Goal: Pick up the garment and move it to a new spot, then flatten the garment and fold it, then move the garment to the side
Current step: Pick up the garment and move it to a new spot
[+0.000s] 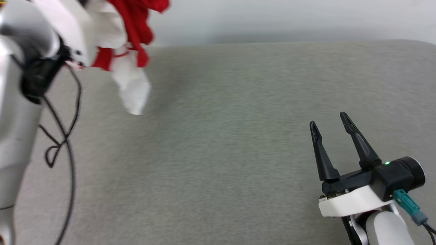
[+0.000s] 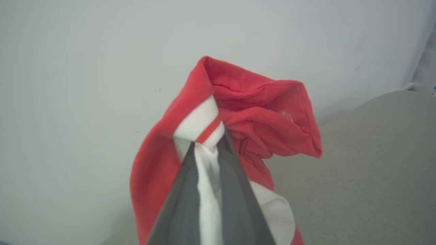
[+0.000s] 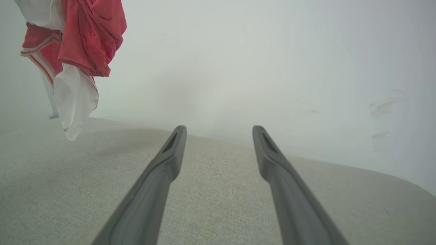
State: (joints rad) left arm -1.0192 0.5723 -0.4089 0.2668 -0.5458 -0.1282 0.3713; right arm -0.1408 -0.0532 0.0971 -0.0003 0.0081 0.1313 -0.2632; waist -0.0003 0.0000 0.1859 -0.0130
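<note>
The left gripper [image 2: 207, 144] is pinched almost closed on the garment [image 2: 259, 112]. In its wrist view the two dark fingers [image 2: 180, 204] meet at a narrow gap, with a white strip of sleeve cloth and its red-striped trim squeezed between them. Red fabric bunches past the tips toward 12 and 2 o'clock, and a white fold hangs at 5 o'clock.

In the head view the garment [image 1: 136, 30] dangles at 11 o'clock, lifted off the grey surface [image 1: 221, 153], with its lowest white corner hanging free. The pale left arm [image 1: 17, 112] stands at 9 o'clock, with a looped black cable [image 1: 68, 136] beside it.

The right gripper [image 1: 328, 120] sits at 4 o'clock, well above the surface, its fingers spread wide with nothing between them. In the right wrist view the garment [image 3: 88, 34] hangs at 10 o'clock against a pale wall [image 3: 272, 51], well apart from those open fingers.
</note>
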